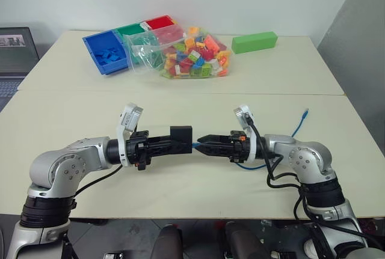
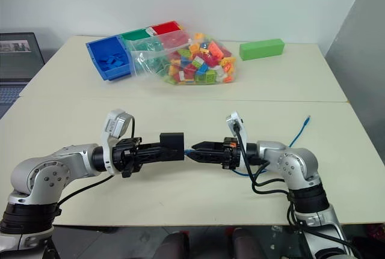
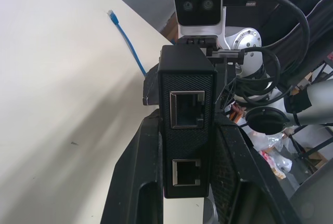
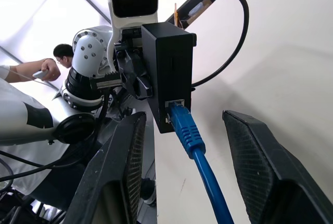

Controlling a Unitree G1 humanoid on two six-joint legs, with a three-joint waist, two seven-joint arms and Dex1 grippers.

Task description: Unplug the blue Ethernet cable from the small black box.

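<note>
Here, my left hand [image 1: 174, 140] clamps the light small black box [image 1: 180, 134]; my right hand [image 4: 192, 177], fingers apart, straddles the limp blue Ethernet cable [image 4: 200, 164], best gripped at its stiff plug.

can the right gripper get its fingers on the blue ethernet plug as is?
Probably yes: the right gripper is open, fingers either side of the thin blue Ethernet cable at its plug, which sits in the small matte-black box held by the left gripper.

We take this for a lab or test room. Plain cream bench [image 1: 180, 85], sorting trays [image 1: 108, 51], bagged toy bricks [image 1: 189, 54], laptop [image 1: 15, 51] alongside.
</note>
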